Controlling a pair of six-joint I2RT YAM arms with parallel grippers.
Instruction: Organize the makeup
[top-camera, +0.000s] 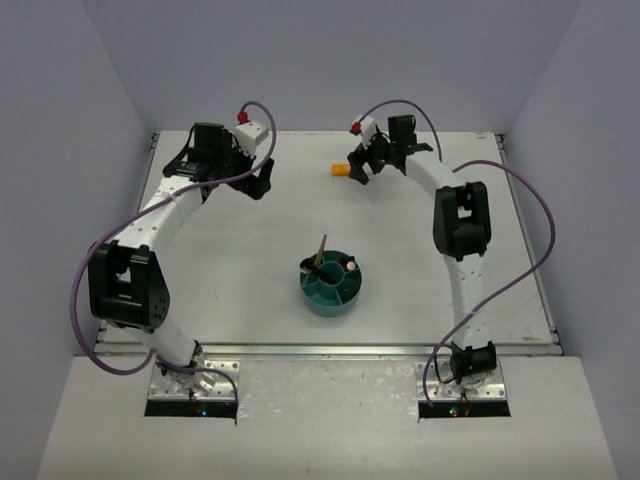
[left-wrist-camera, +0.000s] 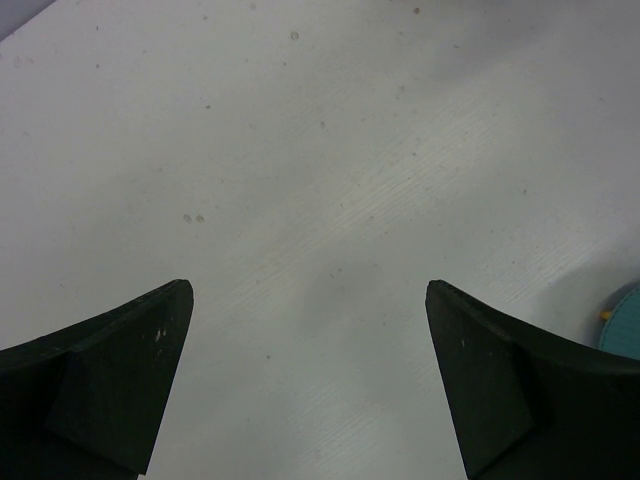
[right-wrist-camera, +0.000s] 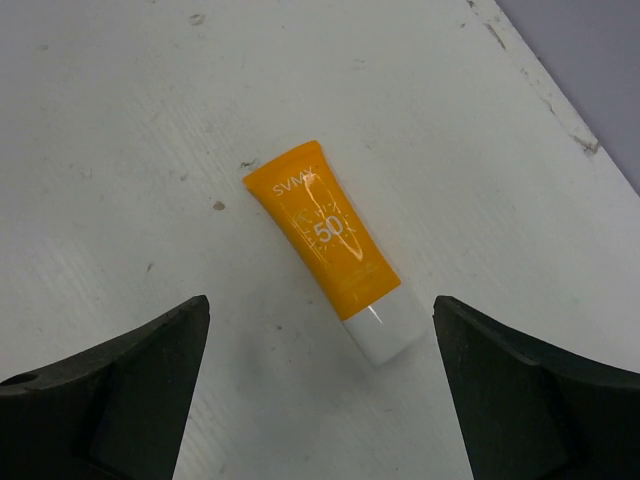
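Observation:
An orange-and-white packet (right-wrist-camera: 333, 254) marked 50 lies flat on the table, its white cap end pointing toward my right gripper (right-wrist-camera: 320, 310). That gripper is open and hovers over it, the cap between the spread fingers. In the top view the packet (top-camera: 342, 172) is at the far middle, just left of the right gripper (top-camera: 360, 166). My left gripper (left-wrist-camera: 308, 290) is open and empty over bare table at the far left (top-camera: 262, 180). The teal divided bowl (top-camera: 331, 288) in the middle holds a tan brush (top-camera: 320, 253) and other small dark items.
The bowl's teal rim (left-wrist-camera: 625, 322) shows at the right edge of the left wrist view. Grey walls stand at the back and both sides. The table's far edge (right-wrist-camera: 545, 85) runs close beyond the packet.

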